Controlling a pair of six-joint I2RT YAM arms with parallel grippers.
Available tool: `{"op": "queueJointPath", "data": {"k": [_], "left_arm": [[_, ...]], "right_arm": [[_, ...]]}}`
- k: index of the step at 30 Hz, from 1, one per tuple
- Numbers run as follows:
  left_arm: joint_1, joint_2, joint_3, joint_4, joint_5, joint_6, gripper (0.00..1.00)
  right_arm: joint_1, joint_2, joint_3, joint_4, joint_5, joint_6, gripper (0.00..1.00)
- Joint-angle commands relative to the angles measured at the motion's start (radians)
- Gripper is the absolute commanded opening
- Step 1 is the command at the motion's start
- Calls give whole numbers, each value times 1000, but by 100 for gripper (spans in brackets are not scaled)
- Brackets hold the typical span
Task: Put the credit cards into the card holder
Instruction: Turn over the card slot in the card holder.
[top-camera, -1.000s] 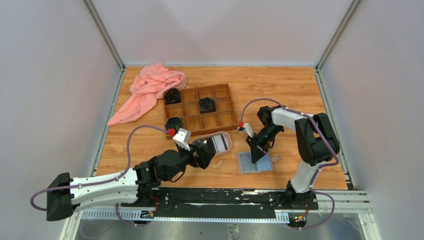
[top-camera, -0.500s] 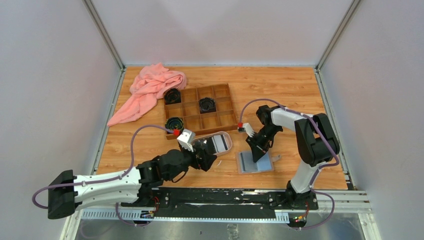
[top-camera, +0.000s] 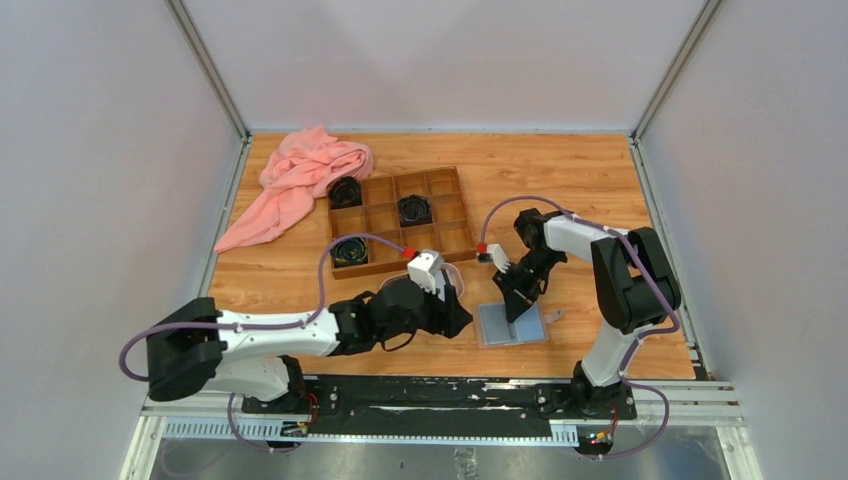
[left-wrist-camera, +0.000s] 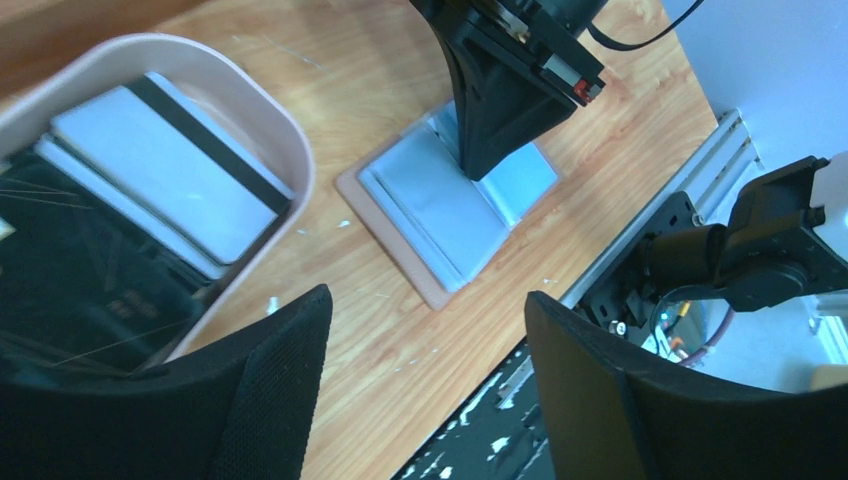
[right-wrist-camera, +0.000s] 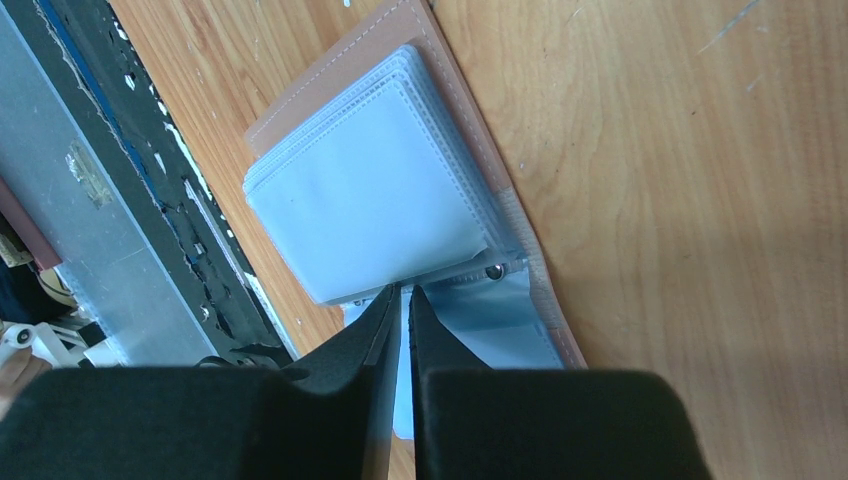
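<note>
Nearest me, at six o'clock, the black base rail (top-camera: 450, 392) is running along the near edge of the table (top-camera: 590, 180). I am holding my left gripper (left-wrist-camera: 428, 310) low over the wood near that edge, its fingers spread wide with nothing between them.

At its three o'clock the card holder (left-wrist-camera: 440, 205) is lying open and flat. Its pale grey-blue sleeves are facing up with the tan border showing round them, and its near edge is lying close to the rail. I am pressing my right gripper (right-wrist-camera: 403, 290) down on its middle, by the snap button. The fingers are drawn almost together with only a slit between, and I cannot tell whether a sleeve is pinched there.

A narrow strip of bare wood is separating the holder from the pink-rimmed tray (left-wrist-camera: 285, 130) at its ten o'clock. The credit cards (left-wrist-camera: 165, 175) are lying in that tray, a white one with a black stripe and a dark glossy one beside it. Wider bare wood is opening at the holder's three o'clock, out to the table's right edge.

Farther off, at twelve o'clock, the wooden compartment box (top-camera: 450, 210) is holding black coiled items (top-camera: 415, 210). A pink cloth (top-camera: 300, 175) is lying bunched at its ten o'clock, toward the far-left corner. Beyond the box, bare wood is stretching to the far edge.
</note>
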Motion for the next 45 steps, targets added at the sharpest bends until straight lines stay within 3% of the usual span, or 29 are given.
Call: {"op": "queueJointPath", "data": {"k": [1, 7, 13, 27, 45], "left_arm": [[-10, 82, 62, 23, 43, -43, 66], [-19, 129, 87, 24, 45, -50, 65], [-19, 181, 94, 54, 49, -59, 65], [-19, 286, 122, 123, 85, -78, 66], [-20, 436, 207, 200, 125, -134, 65]], "right_arm": [[-18, -20, 5, -11, -7, -4, 11], [-24, -92, 6, -39, -92, -53, 11], [-22, -16, 26, -91, -148, -85, 11], [-23, 74, 5, -13, 29, 6, 10], [-23, 94, 1, -7, 43, 13, 9]]}}
